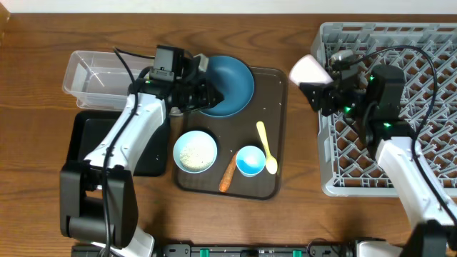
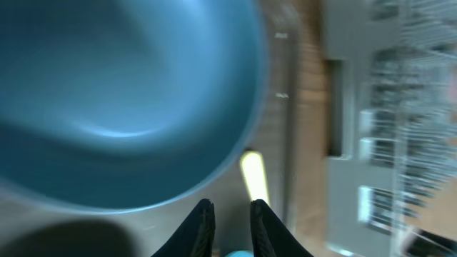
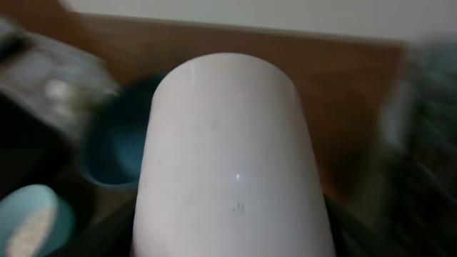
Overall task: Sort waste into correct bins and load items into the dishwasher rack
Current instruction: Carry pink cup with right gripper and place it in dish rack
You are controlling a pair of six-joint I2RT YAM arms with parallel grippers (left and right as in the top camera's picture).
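My right gripper (image 1: 321, 80) is shut on the small pink cup (image 1: 308, 70), held on its side over the left rim of the light-grey dishwasher rack (image 1: 325, 146). That cup (image 3: 228, 157) fills the right wrist view and hides the fingers. My left gripper (image 1: 205, 91) sits at the left rim of the dark-blue bowl (image 1: 232, 84). Its jaws (image 2: 232, 205) stand slightly apart with nothing between them, just short of the bowl (image 2: 121, 93). On the tray lie the white bowl of rice (image 1: 195, 151), light-blue cup (image 1: 250, 160), yellow spoon (image 1: 266, 146) and carrot piece (image 1: 227, 173).
The dark brown serving tray (image 1: 277, 107) carries the dishes. The clear tub (image 1: 96, 75) stands at the back left, with the black tray (image 1: 86, 139) in front of it, partly under my left arm. The rack takes up the right side.
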